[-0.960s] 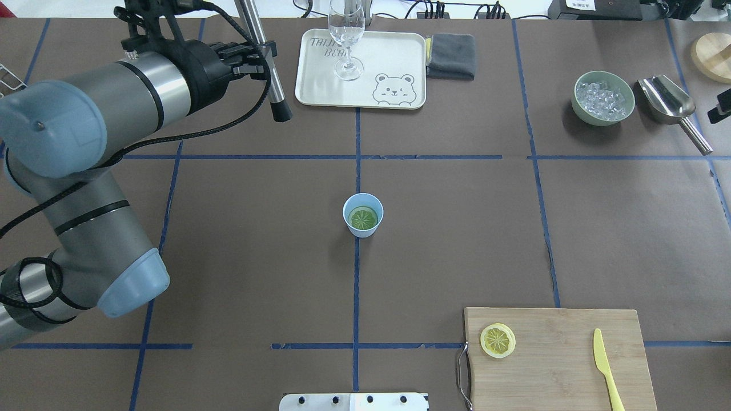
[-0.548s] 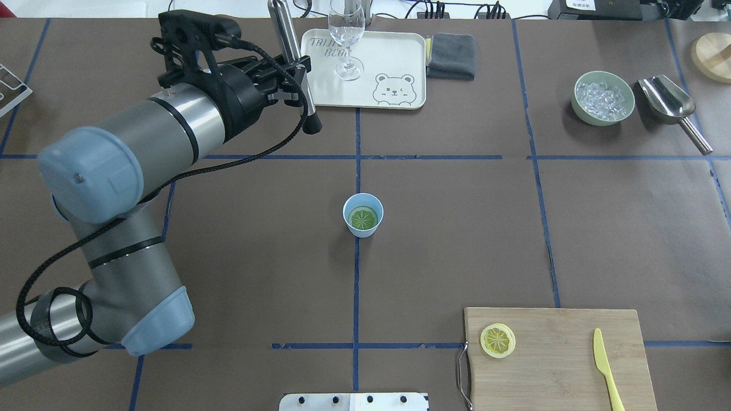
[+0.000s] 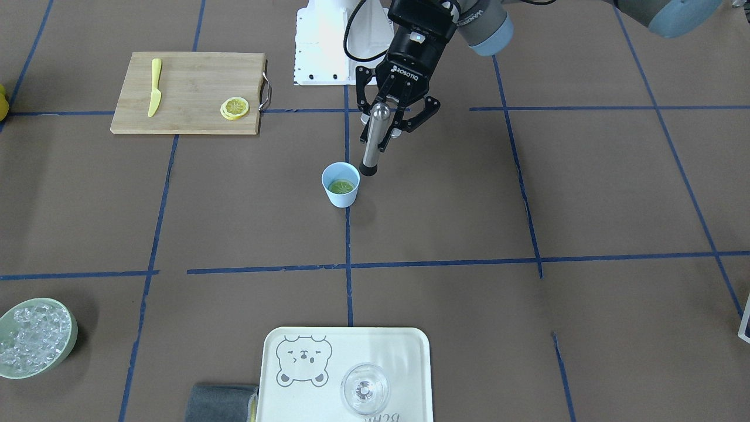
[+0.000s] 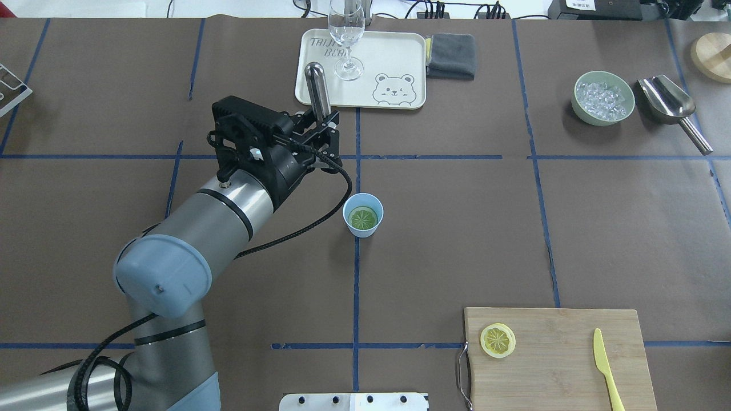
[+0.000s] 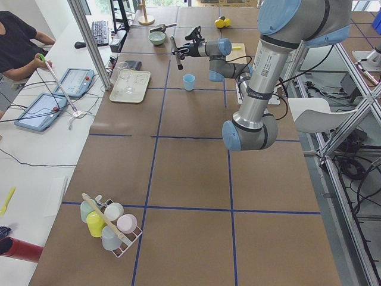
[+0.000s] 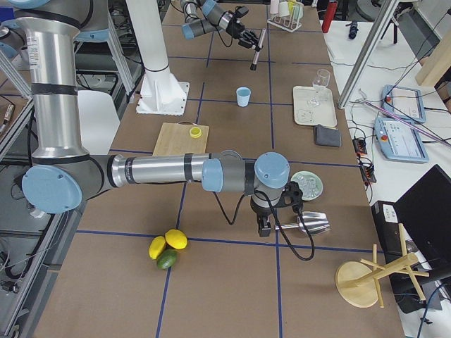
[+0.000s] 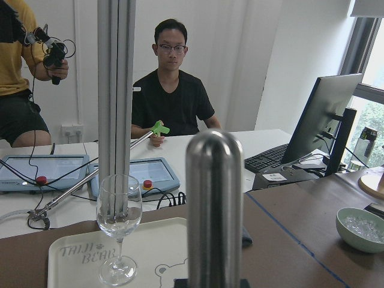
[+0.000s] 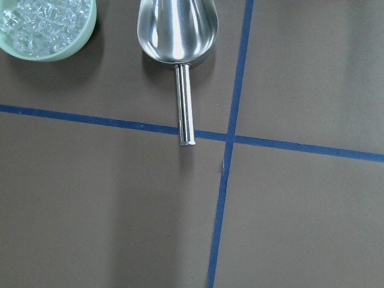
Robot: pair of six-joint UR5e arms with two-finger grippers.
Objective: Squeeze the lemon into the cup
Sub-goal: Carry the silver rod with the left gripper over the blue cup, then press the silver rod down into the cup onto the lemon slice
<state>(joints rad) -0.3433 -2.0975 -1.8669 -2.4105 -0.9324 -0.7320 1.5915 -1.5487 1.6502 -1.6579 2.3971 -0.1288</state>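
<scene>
The light-blue cup [image 4: 362, 206] [image 3: 340, 196] stands at the table's centre with a lemon [image 4: 363, 218] [image 3: 341, 187] slice lying flat inside it. Another lemon slice [image 4: 497, 340] rests on the wooden cutting board [image 4: 559, 377]. My left gripper [image 4: 323, 121] [image 3: 385, 130] is shut on a steel rod [image 3: 375, 132] [image 7: 214, 204] held nearly upright. The rod's black tip hangs well above the cup's rim, off to the cup's left. My right gripper [image 6: 263, 224] shows only in the exterior right view, above a steel scoop [image 8: 177, 30]; it is open.
A cream tray [image 4: 394, 57] with a stemmed glass [image 4: 346, 34] and a grey cloth [image 4: 451, 55] sit at the back. A green bowl of ice [image 4: 603, 98] is at the back right. A yellow knife [image 4: 604, 365] lies on the board. People sit beyond the table's far edge.
My left arm has swung from the back left toward the centre, carrying the steel rod closer to the cup. The cup and both slices have not moved.
</scene>
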